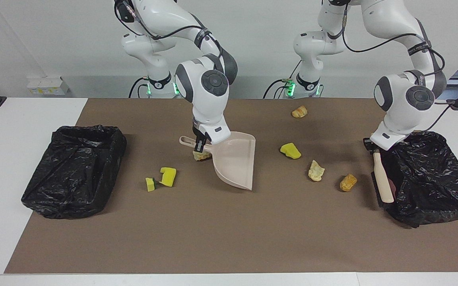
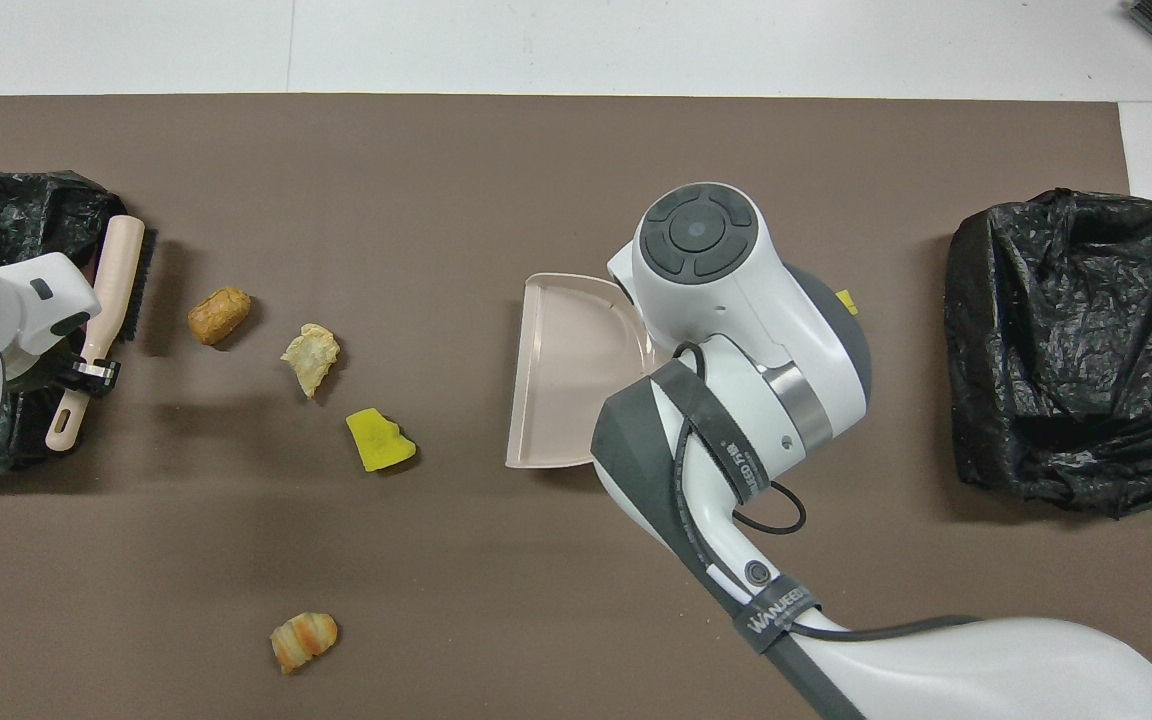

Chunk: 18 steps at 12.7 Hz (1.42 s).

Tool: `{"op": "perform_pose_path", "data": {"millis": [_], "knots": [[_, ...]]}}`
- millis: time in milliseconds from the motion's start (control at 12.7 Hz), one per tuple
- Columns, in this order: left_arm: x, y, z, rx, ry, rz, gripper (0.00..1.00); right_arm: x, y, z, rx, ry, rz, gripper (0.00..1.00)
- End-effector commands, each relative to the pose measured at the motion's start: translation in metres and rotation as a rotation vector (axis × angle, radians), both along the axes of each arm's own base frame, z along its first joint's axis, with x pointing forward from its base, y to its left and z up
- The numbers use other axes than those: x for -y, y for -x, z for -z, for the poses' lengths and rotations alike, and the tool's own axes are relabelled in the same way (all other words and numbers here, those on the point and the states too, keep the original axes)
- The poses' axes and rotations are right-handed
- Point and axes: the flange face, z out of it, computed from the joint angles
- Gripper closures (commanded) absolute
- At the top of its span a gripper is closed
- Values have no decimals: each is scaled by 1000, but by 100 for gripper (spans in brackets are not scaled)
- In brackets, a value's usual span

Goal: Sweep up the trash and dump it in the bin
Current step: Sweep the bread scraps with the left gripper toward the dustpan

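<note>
Right fingers (image 1: pixel 199 143) pinch dustpan (image 1: pixel 235 161) handle, pan tilted on edge mid-tabletop. Left fingers (image 1: pixel 373 145) pinch brush (image 1: pixel 382 178) handle beside bin (image 1: pixel 431 178). Trash: lump (image 1: pixel 201 155) under pan handle, scraps (image 1: pixel 316 171) loose between tools. Risk: thin-handle grip lets pan twist, knocking lump away; brush snagging bag.

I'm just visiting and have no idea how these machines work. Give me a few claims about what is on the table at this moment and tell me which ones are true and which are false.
1. The right gripper holds the dustpan by its handle. True.
2. The left gripper holds a sponge. False: it holds the brush by its handle.
3. The dustpan already has scraps in it. False: its tray shows bare.
4. A black bin sits at each end of the table. True.
5. The croissant-like scrap lies nearer to the robots than the yellow chunk. True.
6. The trash is already in a bin. False: scraps lie on the brown mat.
</note>
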Motion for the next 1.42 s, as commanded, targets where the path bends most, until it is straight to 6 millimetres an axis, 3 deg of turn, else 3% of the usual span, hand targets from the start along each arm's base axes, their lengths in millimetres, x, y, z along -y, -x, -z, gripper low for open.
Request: {"op": "perform_pose_path", "data": {"millis": [0, 79, 237, 632, 791, 1107, 1344], "knots": [[13, 16, 5, -50, 0, 33, 100, 3, 17, 5, 19, -4, -140, 100], [18, 25, 9, -65, 11, 36, 100, 5, 25, 9, 11, 2, -144, 100], [39, 43, 16, -88, 60, 44, 100, -9, 47, 26, 11, 5, -189, 100], [104, 65, 23, -111, 153, 74, 100, -30, 53, 45, 46, 3, -128, 100], [113, 76, 26, -125, 175, 73, 100, -32, 52, 46, 54, -3, -126, 100], [151, 97, 30, -146, 208, 61, 100, -28, 49, 48, 60, -3, -90, 100], [209, 112, 28, -152, 247, 17, 100, -28, 48, 49, 68, -9, -89, 100]]}}
